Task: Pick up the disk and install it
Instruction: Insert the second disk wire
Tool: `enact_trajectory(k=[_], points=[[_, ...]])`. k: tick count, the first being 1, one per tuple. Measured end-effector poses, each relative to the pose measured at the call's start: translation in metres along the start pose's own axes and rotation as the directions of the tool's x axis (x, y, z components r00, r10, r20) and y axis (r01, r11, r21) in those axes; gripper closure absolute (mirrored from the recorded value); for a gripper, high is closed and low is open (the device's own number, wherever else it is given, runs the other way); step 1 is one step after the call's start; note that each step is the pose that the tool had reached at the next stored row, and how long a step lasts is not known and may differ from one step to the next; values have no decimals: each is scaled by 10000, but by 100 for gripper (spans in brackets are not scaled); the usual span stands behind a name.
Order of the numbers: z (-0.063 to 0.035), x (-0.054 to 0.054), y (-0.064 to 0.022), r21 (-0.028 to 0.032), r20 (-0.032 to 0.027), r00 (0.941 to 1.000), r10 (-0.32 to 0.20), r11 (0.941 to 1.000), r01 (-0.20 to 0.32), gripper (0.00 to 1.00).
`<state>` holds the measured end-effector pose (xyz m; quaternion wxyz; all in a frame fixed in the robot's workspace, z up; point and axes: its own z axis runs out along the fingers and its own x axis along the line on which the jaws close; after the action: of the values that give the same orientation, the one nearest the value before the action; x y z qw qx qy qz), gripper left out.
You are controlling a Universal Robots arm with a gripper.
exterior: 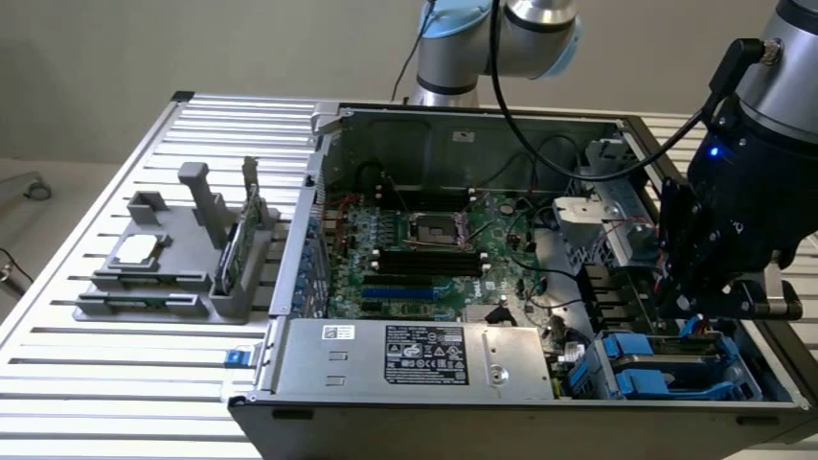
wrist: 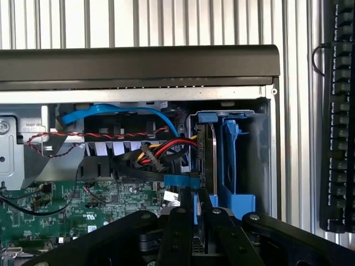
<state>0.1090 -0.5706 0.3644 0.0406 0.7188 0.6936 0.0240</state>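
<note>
While the arm hangs over the open computer case (exterior: 511,287) in the exterior view, the gripper (exterior: 700,321) sits low at the case's corner on the exterior view's right, right above the drive bay. The disk (exterior: 671,362) shows there in its blue carrier, standing on edge down in the bay, just under the gripper. Off on the exterior view's left, a grey holder (exterior: 179,278) on the slatted table (exterior: 115,383) carries a small silver chip (exterior: 137,249) and a green circuit card (exterior: 230,254), well away from the arm.

Wrist view next: the black fingers (wrist: 180,233) are pulled close together near the disk's (wrist: 206,160) thin edge, not pinching it. It's upright inside the blue bay cage (wrist: 236,160), beside red, yellow and black cables (wrist: 161,152) and the green motherboard (wrist: 66,213).
</note>
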Motion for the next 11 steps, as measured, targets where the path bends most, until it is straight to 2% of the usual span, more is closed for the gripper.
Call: enact_trajectory(k=[4, 5, 11], points=[[1, 0, 0, 0, -1, 10000, -1, 10000, 1, 83], [1, 0, 0, 0, -1, 10000, -1, 10000, 1, 76], [-20, 1, 2, 7, 10, 10000, 0, 10000, 0, 76]])
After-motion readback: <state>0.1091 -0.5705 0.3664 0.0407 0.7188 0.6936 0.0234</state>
